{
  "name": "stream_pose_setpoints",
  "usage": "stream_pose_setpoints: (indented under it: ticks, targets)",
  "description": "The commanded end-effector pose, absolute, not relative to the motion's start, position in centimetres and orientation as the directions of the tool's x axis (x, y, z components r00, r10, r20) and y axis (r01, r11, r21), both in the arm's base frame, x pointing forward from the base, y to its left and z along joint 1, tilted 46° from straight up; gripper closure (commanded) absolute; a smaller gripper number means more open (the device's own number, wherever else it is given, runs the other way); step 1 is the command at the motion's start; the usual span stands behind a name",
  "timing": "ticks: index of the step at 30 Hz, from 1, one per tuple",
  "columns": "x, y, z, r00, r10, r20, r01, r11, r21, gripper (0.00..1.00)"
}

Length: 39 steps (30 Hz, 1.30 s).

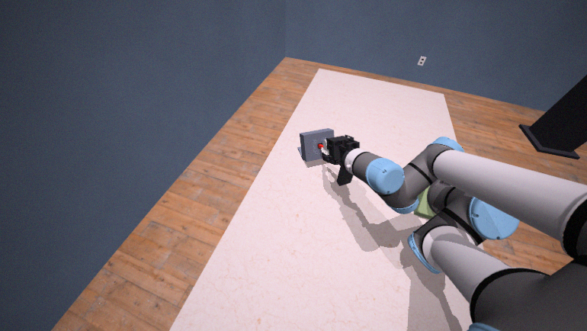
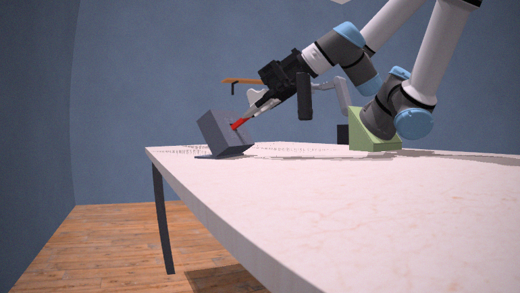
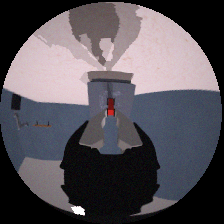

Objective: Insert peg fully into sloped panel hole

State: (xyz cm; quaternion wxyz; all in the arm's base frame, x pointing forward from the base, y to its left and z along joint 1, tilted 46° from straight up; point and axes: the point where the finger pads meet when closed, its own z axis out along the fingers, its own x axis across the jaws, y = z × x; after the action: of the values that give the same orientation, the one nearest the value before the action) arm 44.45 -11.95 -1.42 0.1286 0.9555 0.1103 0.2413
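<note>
The grey sloped panel (image 2: 224,132) stands near the table's far left edge; it also shows in the top view (image 1: 316,143) and the wrist view (image 3: 110,97). My gripper (image 2: 254,111) is shut on the red peg (image 2: 240,123) and holds it in line with the panel's face. The peg's front end is inside the hole; a short red length still shows between the fingertips and the panel. In the wrist view the peg (image 3: 110,107) sits centred on the panel, just past my fingers. In the top view the peg (image 1: 320,146) touches the panel face.
A green wedge block (image 2: 365,134) stands on the table behind the arm, with a small dark block (image 2: 342,134) beside it. The table's left edge lies just beyond the panel's base plate (image 2: 215,158).
</note>
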Motion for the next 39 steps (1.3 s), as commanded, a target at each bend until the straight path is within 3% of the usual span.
stream_pose_setpoints:
  ticks: [1, 13, 39]
  targets:
    - [44.74, -12.10, -1.89, 0.859, 0.273, 0.434, 0.148, -0.942, 0.300, 1.00]
    - [44.63, -12.05, -1.70, 0.859, 0.273, 0.433, 0.148, -0.943, 0.300, 1.00]
    - [44.45, -12.03, -1.18, 0.859, 0.273, 0.433, 0.148, -0.943, 0.300, 0.68]
